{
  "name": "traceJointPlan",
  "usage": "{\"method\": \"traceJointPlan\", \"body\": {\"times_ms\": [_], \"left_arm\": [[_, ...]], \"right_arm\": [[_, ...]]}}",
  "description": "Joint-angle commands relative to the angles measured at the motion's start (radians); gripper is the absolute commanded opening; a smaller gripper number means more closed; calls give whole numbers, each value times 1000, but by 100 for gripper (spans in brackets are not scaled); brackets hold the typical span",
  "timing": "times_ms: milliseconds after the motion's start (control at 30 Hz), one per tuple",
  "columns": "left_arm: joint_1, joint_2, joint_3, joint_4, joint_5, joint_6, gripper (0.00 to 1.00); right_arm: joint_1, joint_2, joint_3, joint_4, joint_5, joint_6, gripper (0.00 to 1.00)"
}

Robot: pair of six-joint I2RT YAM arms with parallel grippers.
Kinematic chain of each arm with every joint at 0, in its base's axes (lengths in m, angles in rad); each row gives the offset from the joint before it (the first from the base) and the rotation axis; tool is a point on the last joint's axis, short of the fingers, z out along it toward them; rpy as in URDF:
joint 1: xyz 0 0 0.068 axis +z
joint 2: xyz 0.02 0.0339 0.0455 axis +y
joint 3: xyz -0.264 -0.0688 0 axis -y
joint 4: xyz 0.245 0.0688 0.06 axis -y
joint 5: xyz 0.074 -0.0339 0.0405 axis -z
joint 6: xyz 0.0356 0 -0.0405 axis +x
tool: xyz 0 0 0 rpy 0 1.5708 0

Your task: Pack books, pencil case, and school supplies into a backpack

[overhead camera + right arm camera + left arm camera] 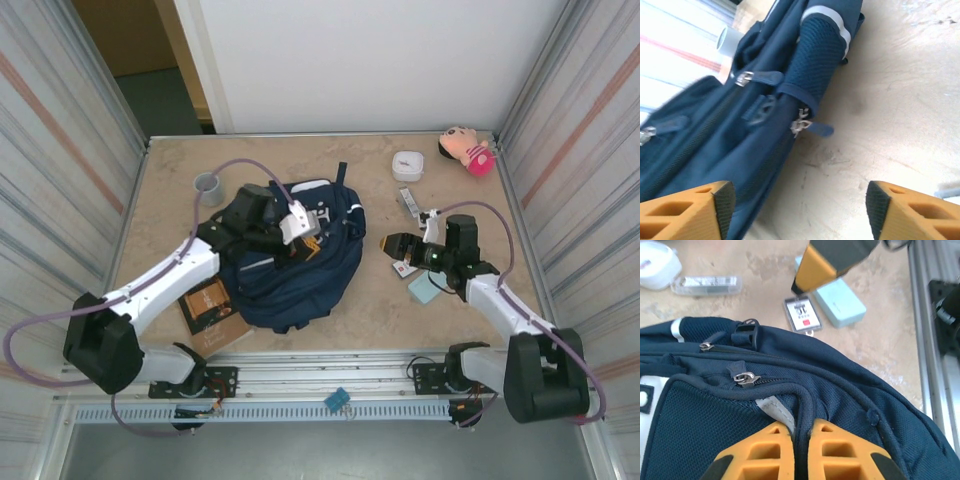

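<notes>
Backpack (865,405) fold within clamped left hand (800,429)

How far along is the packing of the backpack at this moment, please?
Done: nothing appears packed. The book, pencil case, packet and bar lie outside the backpack. In hand: the left pincer is shut on a backpack seam; the right pincer is open. Left: opening it, packing everything.
</notes>
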Motion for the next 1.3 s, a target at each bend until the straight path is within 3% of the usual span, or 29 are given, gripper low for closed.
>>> {"method": "traceJointPlan", "body": {"times_ms": [0, 233, 500, 833, 867, 967, 1100, 1267], "left_arm": [[82, -80, 103, -9, 218, 42, 0], [191, -87, 183, -125, 343, 133, 0], [211, -97, 182, -145, 377, 149, 0], [218, -91, 178, -123, 365, 142, 0], [219, -91, 177, -119, 365, 139, 0], [219, -89, 166, -96, 347, 125, 0], [218, -101, 117, -21, 212, 72, 0], [184, -122, 59, 51, -15, 22, 0]], "right_arm": [[0, 57, 28, 163, -134, -58, 75], [102, 158, 114, 111, -122, -452, 72], [116, 339, 257, 142, -194, -561, 66], [169, 420, 339, 56, -312, -702, 56], [170, 422, 340, 65, -321, -697, 53], [168, 416, 344, 65, -330, -682, 30], [159, 367, 335, 1, -300, -682, 4], [162, 298, 323, -87, -257, -692, 0]]}}
